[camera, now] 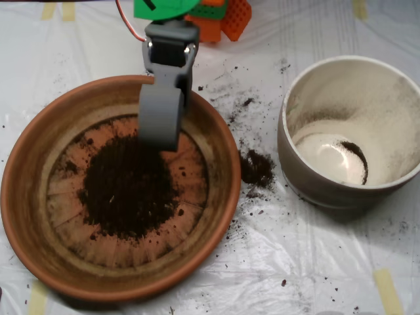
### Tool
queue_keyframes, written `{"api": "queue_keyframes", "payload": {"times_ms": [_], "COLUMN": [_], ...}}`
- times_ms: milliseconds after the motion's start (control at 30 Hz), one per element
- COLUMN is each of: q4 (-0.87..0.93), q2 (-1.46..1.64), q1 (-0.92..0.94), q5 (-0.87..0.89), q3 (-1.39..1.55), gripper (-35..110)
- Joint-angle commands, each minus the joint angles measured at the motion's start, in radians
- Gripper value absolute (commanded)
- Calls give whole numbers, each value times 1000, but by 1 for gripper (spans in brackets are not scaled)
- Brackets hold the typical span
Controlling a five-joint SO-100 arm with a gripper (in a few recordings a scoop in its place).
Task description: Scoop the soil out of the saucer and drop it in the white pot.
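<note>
One saucer (pixel 26 197), one white pot (pixel 308 177) and one hand (pixel 159 134) are on view, standing on a bench (pixel 315 262) covered with clear, wrinkled plastic sheeting. The soil (pixel 128 193) lies in three places: a main heap on the ridged floor of the saucer directly below the hand's lower end, a small spilled clump (pixel 257 168) on the sheeting to the right of the hand, between the saucer's rim and the white pot, and a thin dark streak (pixel 357 157) on the pale floor of the white pot, farther right again. Fine specks are scattered over the sheeting between the two vessels and above the spilled clump. The arm comes in from the top edge of the overhead view, with a green part (pixel 161 8) and orange parts (pixel 223 18) at its base and a red wire beside them. From there the grey hand reaches down over the saucer's upper rim, its long grey shell pointing toward the heap, its lower edge at the heap's upper margin. Its two halves look closed together, with no gap seen between them, and whether any soil is held inside cannot be told. The white pot stands well to the right of the hand, apart from the saucer, its inner wall dusted brown.
</note>
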Motion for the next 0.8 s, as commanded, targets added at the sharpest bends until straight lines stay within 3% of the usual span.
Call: {"api": "queue_keyframes", "payload": {"times_ms": [0, 267, 767], "q4": [6, 133, 216], "q2": [-75, -506, -816], "q1": [0, -3, 71], "q5": [-15, 21, -8], "q3": [-129, -407, -635], "gripper": [41, 48, 49]}}
